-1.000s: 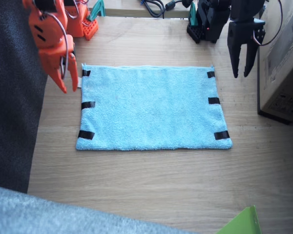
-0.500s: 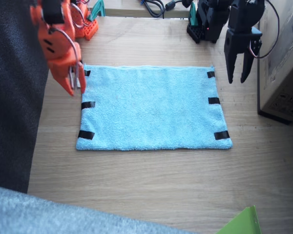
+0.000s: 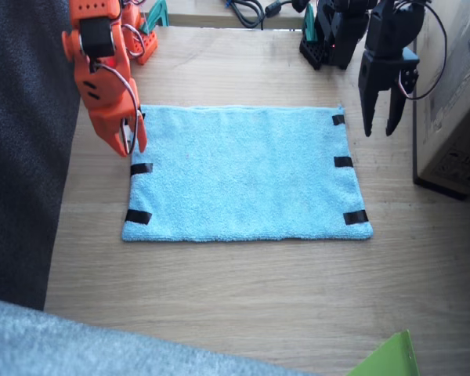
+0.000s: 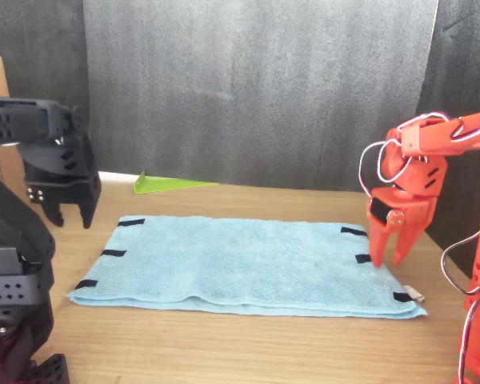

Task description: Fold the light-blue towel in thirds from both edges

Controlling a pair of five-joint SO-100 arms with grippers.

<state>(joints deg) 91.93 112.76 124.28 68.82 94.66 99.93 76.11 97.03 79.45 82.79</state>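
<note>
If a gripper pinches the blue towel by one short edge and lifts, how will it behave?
The towel looks like soft, fluffy terry lying flat, so it would likely droop rather than hold shape. Its near edge ripples in the front view, suggesting it bunches easily. It probably drags on the wooden table rather than sliding freely.

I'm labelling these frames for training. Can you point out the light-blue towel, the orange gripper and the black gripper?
light-blue towel [image 3: 243, 172]: fixed view, middle of the cloth.
right gripper [image 3: 130, 142]: fixed view, orange, between its fingertips.
left gripper [image 3: 380, 129]: fixed view, black, between its fingertips.
</note>
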